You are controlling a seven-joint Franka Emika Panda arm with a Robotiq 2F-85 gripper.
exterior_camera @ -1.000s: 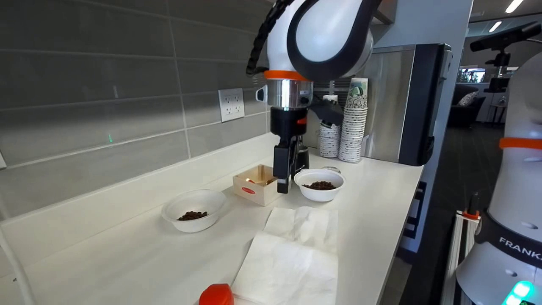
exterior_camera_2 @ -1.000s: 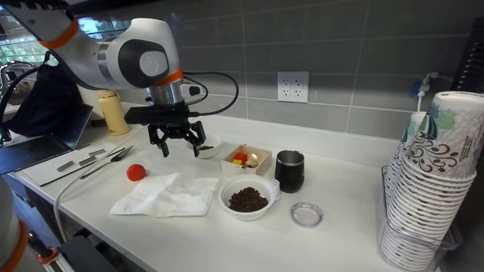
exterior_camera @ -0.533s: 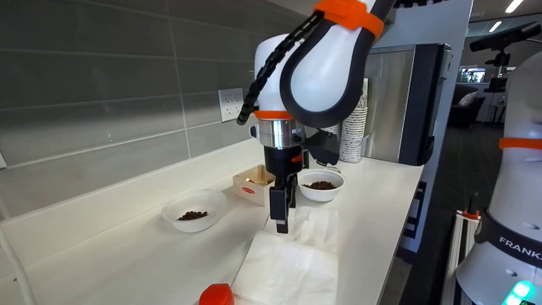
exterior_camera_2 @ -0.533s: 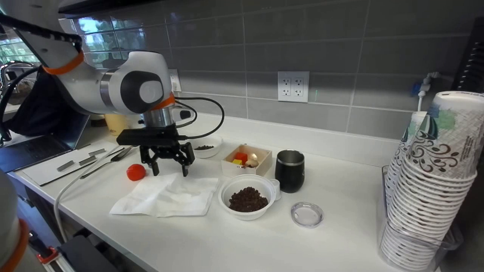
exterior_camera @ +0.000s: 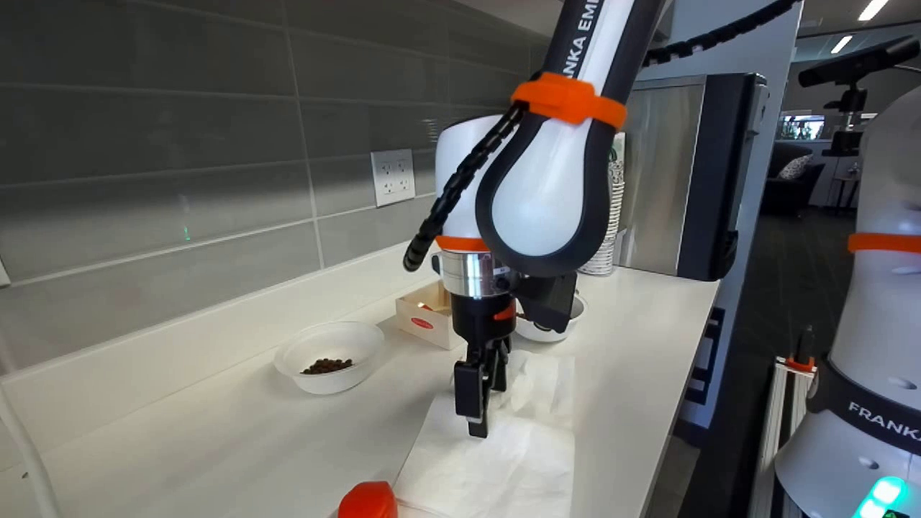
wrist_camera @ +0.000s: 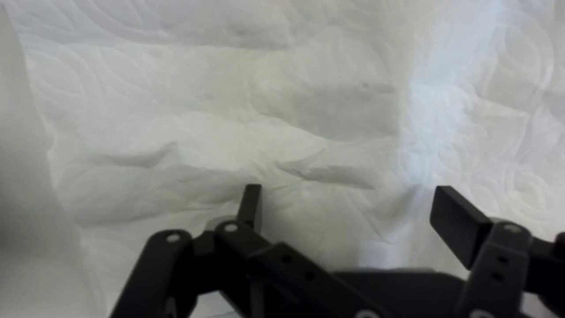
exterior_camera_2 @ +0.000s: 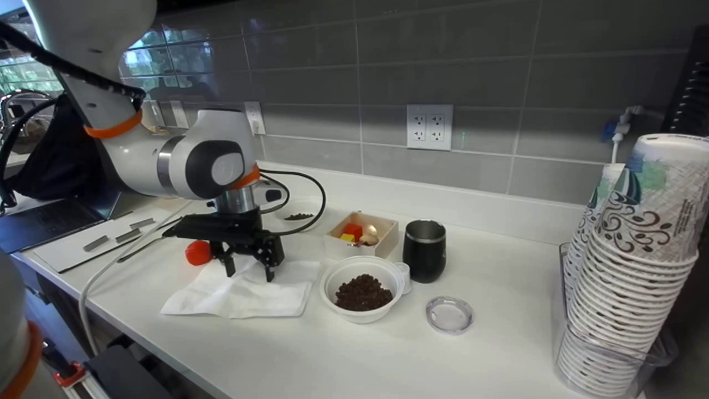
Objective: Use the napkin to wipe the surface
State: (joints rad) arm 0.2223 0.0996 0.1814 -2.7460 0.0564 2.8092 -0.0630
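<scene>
The napkin (exterior_camera: 496, 467) is a creased white sheet lying flat on the off-white countertop surface (exterior_camera: 273, 453). It also shows in an exterior view (exterior_camera_2: 238, 302), with its middle slightly raised and wrinkled. My gripper (exterior_camera: 488, 409) points straight down over the napkin's middle. In an exterior view the gripper (exterior_camera_2: 250, 274) has its two fingers apart just above the sheet; contact cannot be told. In the wrist view the gripper (wrist_camera: 348, 194) is wide open, with only creased napkin (wrist_camera: 212, 110) under and between the fingers. Bare surface (wrist_camera: 22, 212) shows at the left there.
A white bowl of brown pellets (exterior_camera_2: 360, 317) stands close beside the napkin. A second bowl (exterior_camera: 324, 385), a wooden box (exterior_camera_2: 342, 247), a black tumbler (exterior_camera_2: 424, 255) and a clear lid (exterior_camera_2: 450, 316) are around. A red round object (exterior_camera_2: 198, 252) sits near the napkin. Stacked cups (exterior_camera_2: 620, 288) stand farther off.
My gripper has come down from well above the counter to just over the napkin, staying open. The napkin and the other objects have not moved.
</scene>
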